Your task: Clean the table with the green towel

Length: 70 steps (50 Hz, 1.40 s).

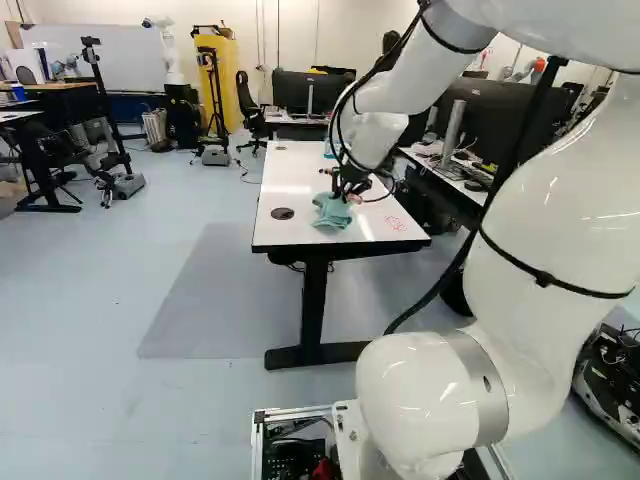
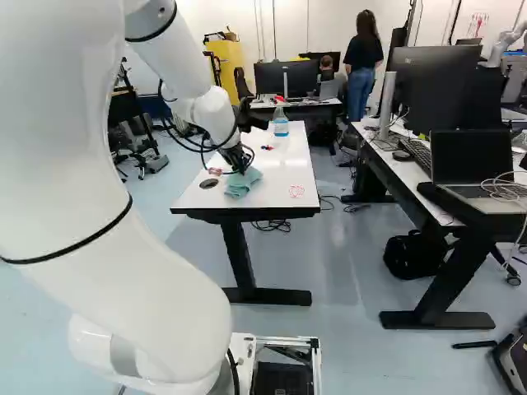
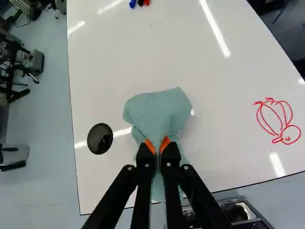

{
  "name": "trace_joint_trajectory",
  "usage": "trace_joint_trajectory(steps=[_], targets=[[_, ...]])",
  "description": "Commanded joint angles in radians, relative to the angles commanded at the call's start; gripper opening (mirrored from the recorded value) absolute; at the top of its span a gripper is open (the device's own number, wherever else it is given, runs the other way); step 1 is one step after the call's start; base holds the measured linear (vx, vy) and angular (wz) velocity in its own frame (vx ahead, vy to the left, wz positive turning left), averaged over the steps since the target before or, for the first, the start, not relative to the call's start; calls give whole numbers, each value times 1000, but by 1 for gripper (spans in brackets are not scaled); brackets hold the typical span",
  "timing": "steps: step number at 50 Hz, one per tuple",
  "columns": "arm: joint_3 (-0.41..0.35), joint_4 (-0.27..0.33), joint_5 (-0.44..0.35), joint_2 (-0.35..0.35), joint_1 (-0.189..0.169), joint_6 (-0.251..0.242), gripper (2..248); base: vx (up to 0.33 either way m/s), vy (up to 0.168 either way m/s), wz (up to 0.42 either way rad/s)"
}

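Over the white table, the gripper is at the green towel, near the table's close edge. In the wrist view the gripper is shut on the towel; the cloth bunches between the orange pads and spreads out ahead of them and below. A red scribble marks the tabletop to one side of the towel, also showing as red lines in the right base view. Whether the towel rests on the tabletop or hangs just above it, I cannot tell.
A round black cap is set in the table beside the towel. Markers lie farther up the table, and a spray bottle stands near its far end. Right of it is a desk with monitors and a laptop. Another robot stands far back.
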<state>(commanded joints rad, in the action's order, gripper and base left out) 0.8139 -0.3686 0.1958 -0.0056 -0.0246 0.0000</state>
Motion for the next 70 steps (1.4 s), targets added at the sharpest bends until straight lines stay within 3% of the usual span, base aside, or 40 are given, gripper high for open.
trace_joint_trajectory(steps=[9, 40, 70], targets=[[24, 0, 0, -1, -25, 0, 30, 0, 0, 0], [128, 0, 0, -99, -121, 0, 30, 0, 0, 0], [149, 0, 0, -119, -218, 0, 30, 0, 0, 0]])
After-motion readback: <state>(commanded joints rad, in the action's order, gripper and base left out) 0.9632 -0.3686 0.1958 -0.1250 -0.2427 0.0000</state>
